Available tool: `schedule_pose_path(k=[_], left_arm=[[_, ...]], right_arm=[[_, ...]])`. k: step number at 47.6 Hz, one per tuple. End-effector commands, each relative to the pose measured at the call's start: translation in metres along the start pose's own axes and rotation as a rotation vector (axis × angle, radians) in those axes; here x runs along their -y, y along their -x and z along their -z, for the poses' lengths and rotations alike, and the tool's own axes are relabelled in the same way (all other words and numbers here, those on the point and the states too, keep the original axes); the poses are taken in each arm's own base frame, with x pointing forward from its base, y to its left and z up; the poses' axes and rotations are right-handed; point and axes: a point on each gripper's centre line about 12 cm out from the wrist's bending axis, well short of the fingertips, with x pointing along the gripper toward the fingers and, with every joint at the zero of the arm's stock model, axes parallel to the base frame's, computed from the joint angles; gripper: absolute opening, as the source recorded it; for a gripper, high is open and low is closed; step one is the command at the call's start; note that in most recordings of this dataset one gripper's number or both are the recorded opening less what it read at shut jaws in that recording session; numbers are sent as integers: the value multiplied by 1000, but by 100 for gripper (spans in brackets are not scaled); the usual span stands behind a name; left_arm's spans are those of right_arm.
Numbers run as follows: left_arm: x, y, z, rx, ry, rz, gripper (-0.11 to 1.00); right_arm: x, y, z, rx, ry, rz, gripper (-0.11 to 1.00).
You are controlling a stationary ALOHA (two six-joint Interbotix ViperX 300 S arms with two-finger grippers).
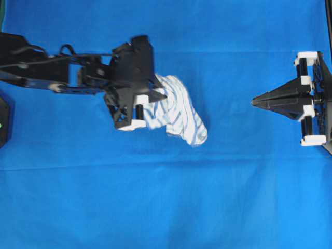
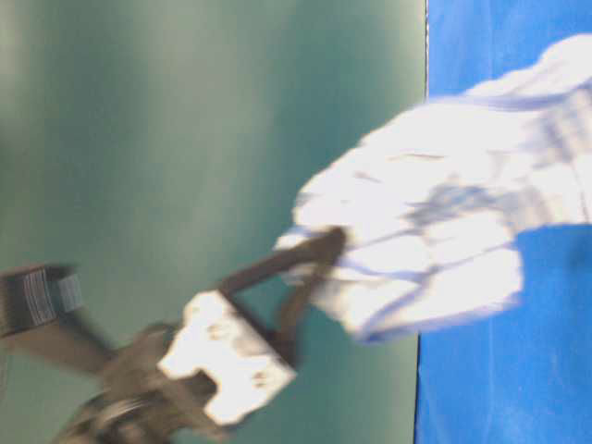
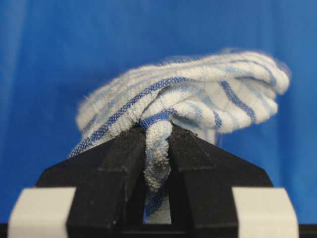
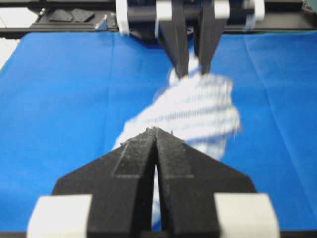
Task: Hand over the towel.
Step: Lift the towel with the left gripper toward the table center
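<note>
Gripping the towel [image 3: 198, 101] by a bunched fold, the left pincer [image 3: 157, 134] holds it over the blue sheet [image 1: 166, 207]; the right pincer [image 4: 156, 131], clenched and empty, faces it well apart.

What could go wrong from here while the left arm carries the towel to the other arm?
1. The left tool pinches only a narrow fold of the towel; most of the cloth hangs free, so it might slip out.
2. The right tool is shut and apart from the towel. It must open before receiving, or it would only push the cloth.
3. The hanging end could drag on the blue sheet.
</note>
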Motion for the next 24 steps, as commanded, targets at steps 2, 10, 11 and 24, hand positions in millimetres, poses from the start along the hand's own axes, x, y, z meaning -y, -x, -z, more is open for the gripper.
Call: schedule_pose_path(k=[2,10,11,24], left_arm=[[2,29,-33,170,-3,0,5],[3,55,-50,383,-4,-6,5],[2,57,-50,400,-2,-8,5],[2,68,-52,469,0,-9,5]], right_arm=[[0,-2,-12,46,3,1,0],[0,-2,-15,66,11,1,0],[0,-2,-15,71,11,0,0],[0,-2,-14,71,12,1,0]])
